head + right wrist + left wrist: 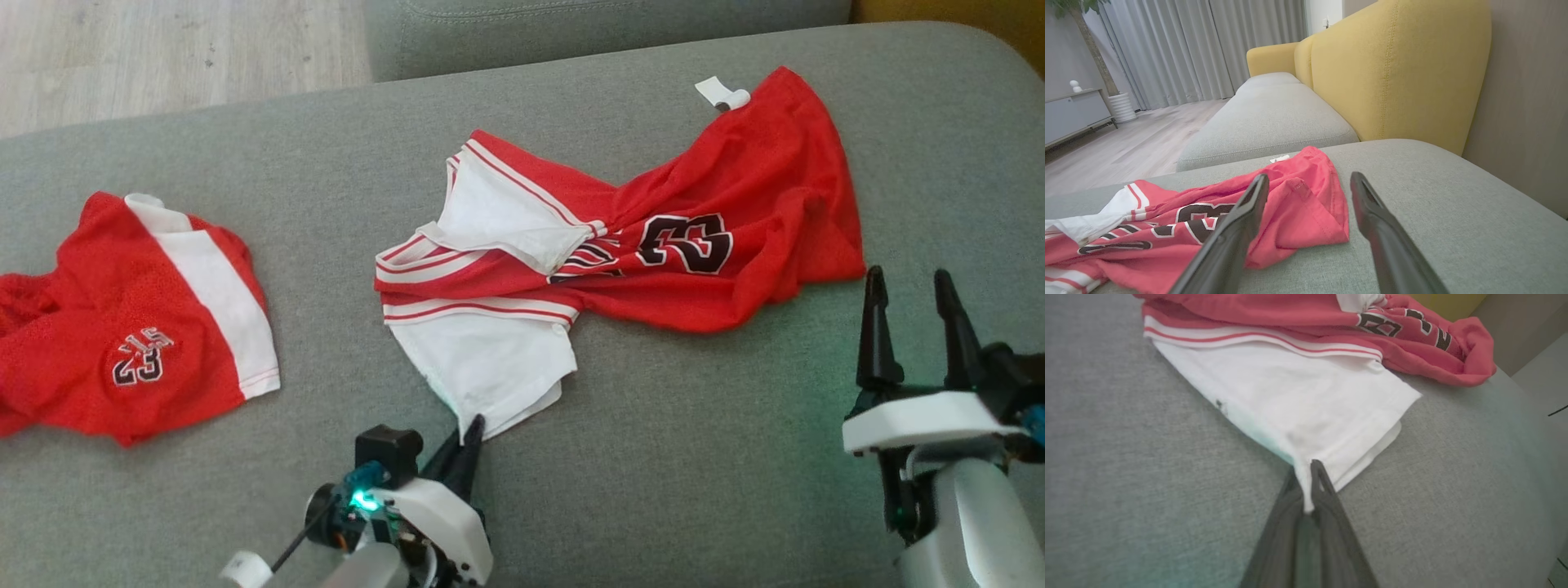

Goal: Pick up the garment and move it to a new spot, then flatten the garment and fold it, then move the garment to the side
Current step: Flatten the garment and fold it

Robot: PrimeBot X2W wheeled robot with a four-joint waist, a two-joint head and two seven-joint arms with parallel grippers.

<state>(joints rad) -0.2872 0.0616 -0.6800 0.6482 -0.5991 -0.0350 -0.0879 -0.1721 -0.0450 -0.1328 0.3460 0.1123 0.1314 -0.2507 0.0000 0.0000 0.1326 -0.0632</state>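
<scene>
The left gripper (472, 425) is clamped on the garment (759, 163). In the left wrist view its two dark fingers (1327, 490) meet on a pinch of white cloth at the corner of the jersey's white sleeve (1298, 388), down on the grey cushion (653, 457). Beyond the fingertips the sleeve runs up to a white band with a thin red stripe, and past that the red body lies bunched.

The right gripper (906, 282) stands with its fingers well apart, holding nothing. It is just beside the jersey's red hem corner (1306, 212), which lies ahead of its left finger and slightly to that side.

The jersey is crumpled and twisted between the two grippers, ahead of both. Its chest number (686, 242) is "23" in black numerals edged white, sideways as seen from the head. Black lettering (584, 260) next to it is caught in folds and I cannot read it. A small white tag (722, 92) sticks out at the far edge of the red body, beyond the right gripper; no print on it can be made out.

Well to the left of the left gripper lie red shorts (122, 327) with a white side panel, marked "23" (139, 367); the small word above that number is too small to read.
</scene>
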